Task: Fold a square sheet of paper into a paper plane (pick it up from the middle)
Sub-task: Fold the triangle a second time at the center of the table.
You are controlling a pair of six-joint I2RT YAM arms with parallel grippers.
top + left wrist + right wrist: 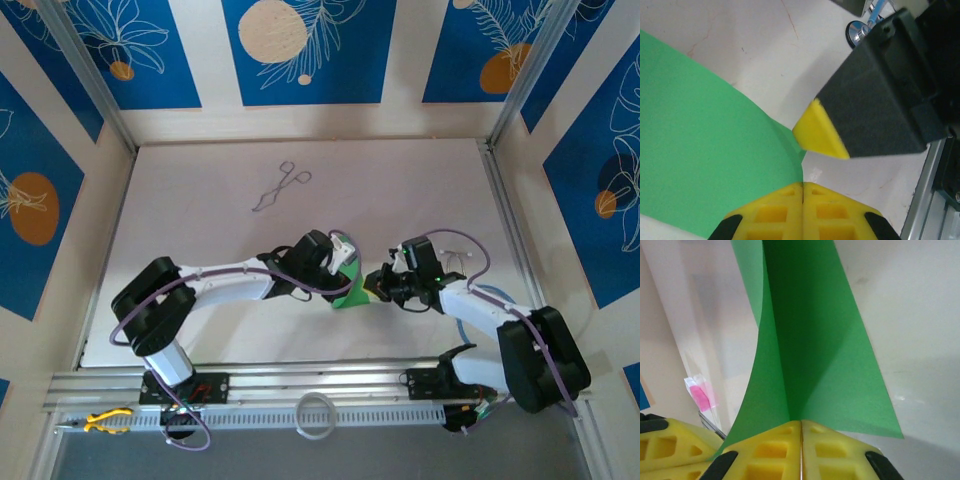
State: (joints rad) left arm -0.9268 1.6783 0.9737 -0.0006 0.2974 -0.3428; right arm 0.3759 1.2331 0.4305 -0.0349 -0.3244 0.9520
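Observation:
The square sheet of paper (350, 296) is bright green and hangs above the table between my two grippers. It is folded along one crease (785, 365) that runs into my right gripper (801, 423), which is shut on it. My left gripper (803, 185) is also shut, pinching the curved edge of the sheet (705, 160). The right gripper's yellow fingertip (820, 135) hangs just beyond the left jaws. From above, the left gripper (346, 270) and the right gripper (376, 284) almost touch. A pointed paper plane shape is out of view.
Thin metal forceps (280, 187) lie at the far middle of the white table (200, 200). A small pink item (700, 393) lies on the table beyond the paper. A white ring (315, 413) and yellow pliers (105, 421) rest on the front rail.

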